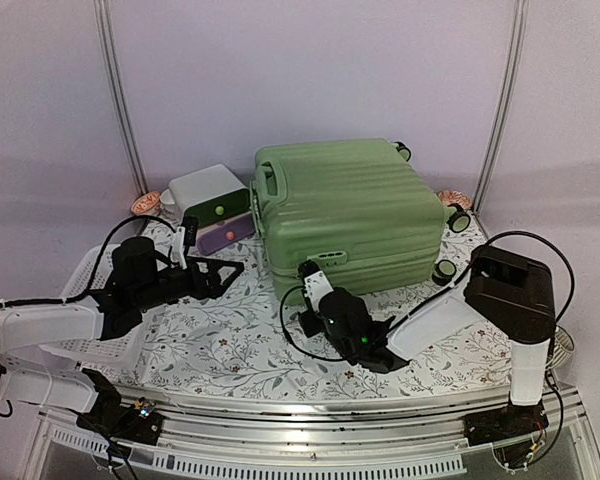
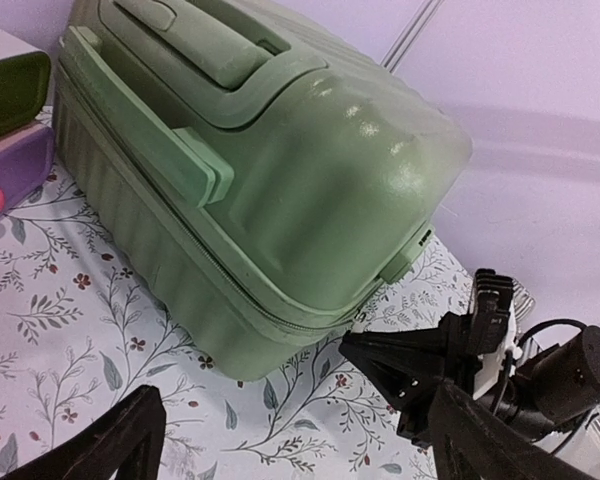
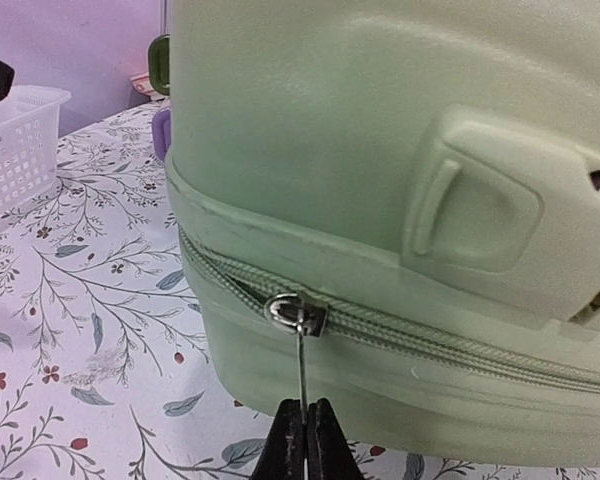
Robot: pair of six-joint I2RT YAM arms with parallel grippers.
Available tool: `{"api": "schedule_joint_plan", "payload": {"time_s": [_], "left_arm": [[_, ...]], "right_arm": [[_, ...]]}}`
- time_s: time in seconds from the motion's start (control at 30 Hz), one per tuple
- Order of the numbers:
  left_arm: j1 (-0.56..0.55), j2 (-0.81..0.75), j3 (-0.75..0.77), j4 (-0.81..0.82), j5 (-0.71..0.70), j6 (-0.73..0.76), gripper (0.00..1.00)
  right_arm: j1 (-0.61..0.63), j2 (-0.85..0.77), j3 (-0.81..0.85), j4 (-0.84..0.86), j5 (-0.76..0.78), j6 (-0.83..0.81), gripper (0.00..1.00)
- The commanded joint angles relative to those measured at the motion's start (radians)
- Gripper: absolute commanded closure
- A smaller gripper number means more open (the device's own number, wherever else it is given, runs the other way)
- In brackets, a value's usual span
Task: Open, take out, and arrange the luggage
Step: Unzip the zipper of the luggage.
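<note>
The light-green ribbed luggage [image 1: 350, 215] lies flat on the flowered tablecloth, its lid down, handle to the left and black wheels to the right. My right gripper [image 3: 305, 412] is shut on the thin metal pull tab [image 3: 301, 365] of the zipper slider [image 3: 296, 312] at the near-left corner; left of the slider the zipper gapes a little. In the top view the right gripper [image 1: 306, 272] is at that corner. My left gripper [image 1: 230, 272] stands open just left of the luggage [image 2: 260, 150], nothing between its fingers [image 2: 120, 445].
A white-and-green drawer box [image 1: 210, 205] with a purple drawer sits against the luggage's left side. A white perforated basket [image 1: 90, 290] lies under the left arm at the table's left edge and shows again as the basket [image 3: 15, 150]. The right arm's cable loops over the front cloth.
</note>
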Motion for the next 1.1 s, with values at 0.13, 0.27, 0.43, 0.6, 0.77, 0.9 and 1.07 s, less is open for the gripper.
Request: {"api": "schedule_joint_plan", "payload": {"time_s": [0.13,0.27,0.43,0.6,0.77,0.9,1.07], "left_arm": [[0.010,0.024,0.010,0.009,0.026,-0.014,0.06],[0.009,0.034,0.016,0.010,0.030,-0.014,0.06],[0.010,0.034,0.022,0.006,0.027,-0.014,0.06],[0.009,0.040,0.029,0.003,0.027,-0.008,0.06],[0.008,0.048,0.038,0.005,0.029,-0.011,0.06],[0.008,0.053,0.043,0.005,0.034,-0.013,0.06],[0.008,0.048,0.043,0.003,0.033,-0.016,0.06]], "right_arm": [[-0.119,-0.220,-0.152,-0.125,-0.053,0.214,0.98],[-0.177,-0.305,-0.223,-0.213,-0.074,0.278,0.98],[-0.281,-0.419,-0.322,-0.319,-0.068,0.348,0.98],[-0.404,-0.531,-0.431,-0.351,-0.075,0.362,0.98],[-0.512,-0.600,-0.477,-0.379,-0.072,0.338,0.98],[-0.570,-0.620,-0.481,-0.402,-0.131,0.381,0.98],[-0.577,-0.623,-0.450,-0.473,-0.128,0.417,0.93]]}}
